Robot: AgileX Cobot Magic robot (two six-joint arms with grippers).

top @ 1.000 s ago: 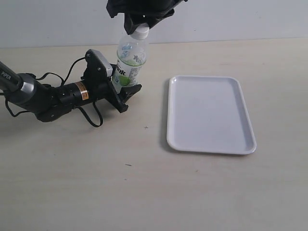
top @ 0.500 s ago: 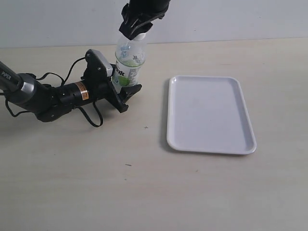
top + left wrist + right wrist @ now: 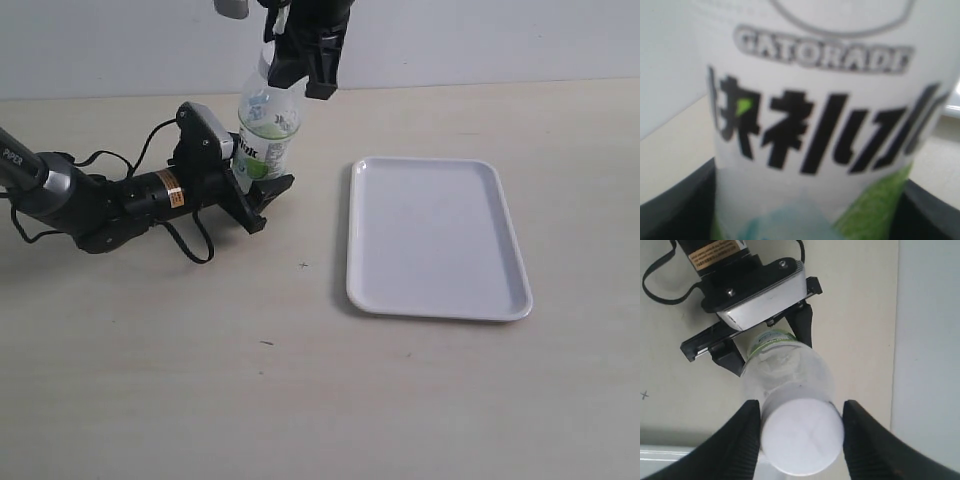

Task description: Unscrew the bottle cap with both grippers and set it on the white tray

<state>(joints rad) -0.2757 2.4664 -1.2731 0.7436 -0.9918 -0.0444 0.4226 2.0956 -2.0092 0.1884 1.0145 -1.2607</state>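
The clear bottle (image 3: 268,140) with the lime label stands upright at the back left of the table. My left gripper (image 3: 255,182), on the slim arm with the copper band, is shut on its lower body. The label (image 3: 815,150) fills the left wrist view, with black fingers (image 3: 670,210) at either side. From above, my right gripper (image 3: 296,72) is shut on the white bottle cap (image 3: 802,437), one ribbed finger (image 3: 747,440) pressed to each side of it. In the exterior view the cap is hidden behind those fingers. The white tray (image 3: 437,161) lies to the right of the bottle.
The left arm and its looping black cables (image 3: 190,245) lie across the table left of the bottle. A pale wall (image 3: 500,40) runs behind the table. The tray's edge (image 3: 690,460) shows beside the cap in the right wrist view.
My right gripper has turned about the bottle's neck over the last second and now covers the cap. The bottle, the left gripper and the tray have not moved.
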